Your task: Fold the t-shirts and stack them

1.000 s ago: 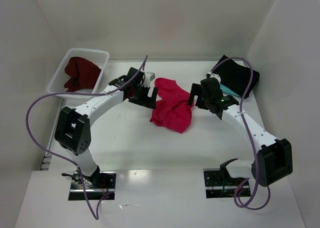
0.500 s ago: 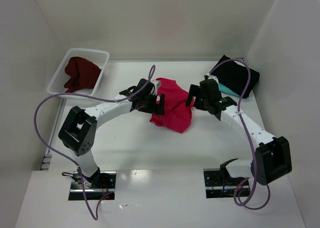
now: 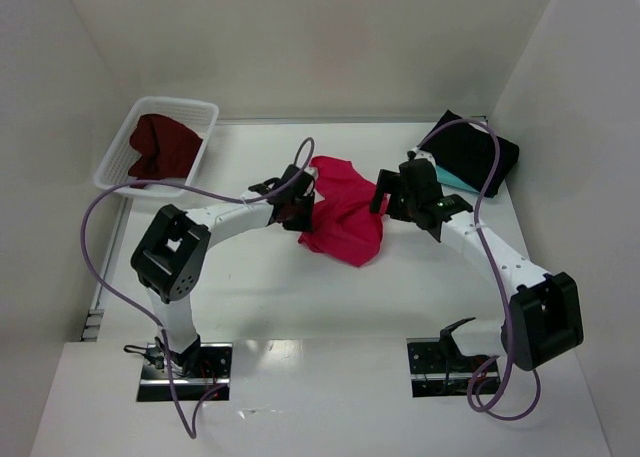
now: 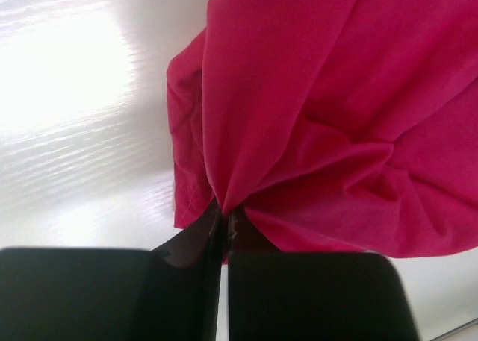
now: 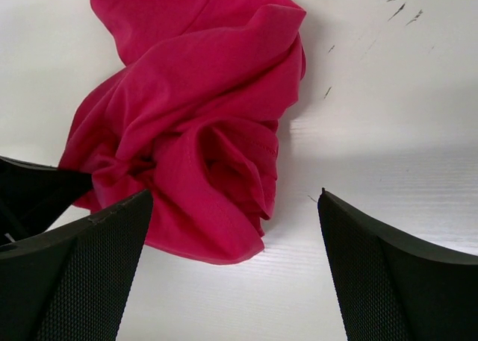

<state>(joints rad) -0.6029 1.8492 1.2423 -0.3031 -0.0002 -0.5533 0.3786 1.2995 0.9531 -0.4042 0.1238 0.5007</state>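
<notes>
Garment: crimson-pink t-shirt, lying crumpled at the centre of the top view, between the two arms. Matte fine knit, thin, piled into deep soft folds with no flat panel showing. Judged light, limp and not slippery. It should drape and trail when lifted, and it cannot be pushed into shape. Best hold is judged to be a hem or shoulder edge rather than a bunched fold, with the second hold well apart along the same edge so the cloth can be spread.

Left gripper: jaws pressed together on a pinch of the shirt's left-hand edge, with creases fanning out from the pinch.

Right gripper: jaws wide and empty, just beside the shirt's right side. The textured black pads straddle its lower edge in the wrist view.

Black t-shirt: flat, squarish folded shape at the upper right of the top view.

Teal t-shirt: only a sliver shows, under the black one's near edge.

Maroon t-shirt: unfolded heap, upper left, inside the white lattice basket of rigid plastic.

Table: smooth white surface, faintly glossy, with a few small scuffs.

Purple cables: loose loops running along each arm.
</notes>
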